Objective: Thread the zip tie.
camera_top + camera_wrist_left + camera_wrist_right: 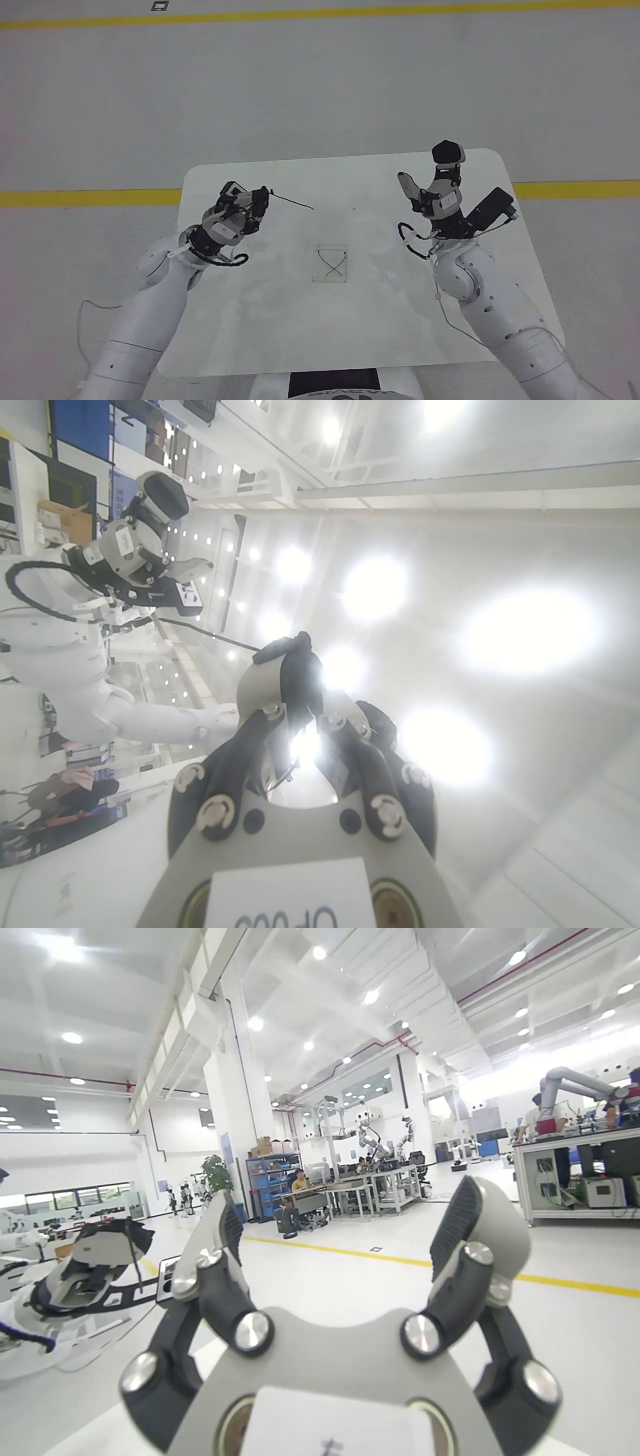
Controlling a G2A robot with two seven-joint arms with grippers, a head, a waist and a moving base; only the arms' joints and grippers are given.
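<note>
Top view is showing the zip tie (292, 201) pinched at one end by my left gripper (258, 203), hanging over the tabletop (400, 330) near its far left corner, tail pointing toward the middle. My right gripper (428, 170) is hovering spread near the far right corner. I'm worrying that thin tail is going to swivel in the pinch and miss the slot.
</note>
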